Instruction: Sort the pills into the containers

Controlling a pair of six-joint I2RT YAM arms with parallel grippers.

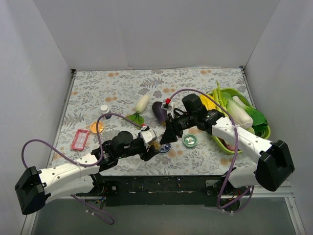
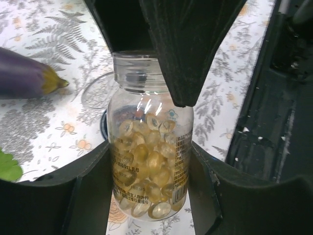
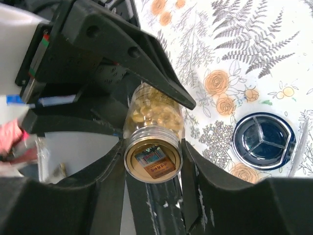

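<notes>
Fern-print cloth (image 1: 195, 83) on the table, white walls (image 1: 146, 29) all round. At the near middle, the left gripper (image 2: 149, 191) clasps the pill bottle (image 2: 146, 161) by its body, golden capsules inside. The right gripper (image 3: 153, 164) is clamped on its neck. Just right lies the silvery-blue tin (image 3: 264, 141), open, with three compartments, then the green-topped tin (image 1: 190, 140). Eggplant (image 1: 159, 111) behind, vegetable tray (image 1: 234, 91) far right.

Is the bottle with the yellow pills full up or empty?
Partly full: golden capsules pile up in the lower part of the pill bottle, and the space below its neck is clear.
</notes>
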